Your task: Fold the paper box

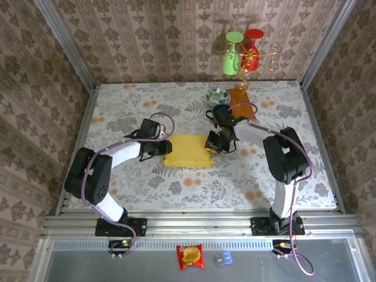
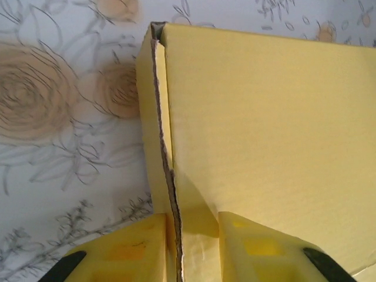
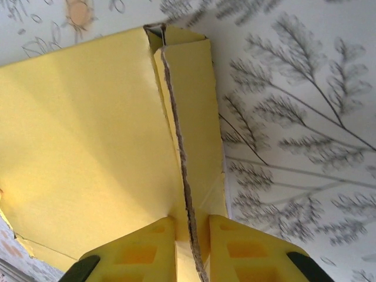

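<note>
Places left gripper (image 1: 161, 147) over the paper box (image 1: 188, 151) left wall and right gripper (image 1: 211, 143) over its right wall, yellow fingers (image 2: 132, 249) partly open around the cardboard edge, both arms elbow-bent, forearms angled inward, wrists low.

Bright, even light; soft shadows

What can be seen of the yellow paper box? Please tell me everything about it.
The paper box is thin yellow cardboard with raw greyish cut edges. It lies flat on the flowered table between the two arms. Its broad face is plain and smooth. At each short end a narrow side wall is folded up; the left gripper straddles one and the right gripper straddles the other.
</note>
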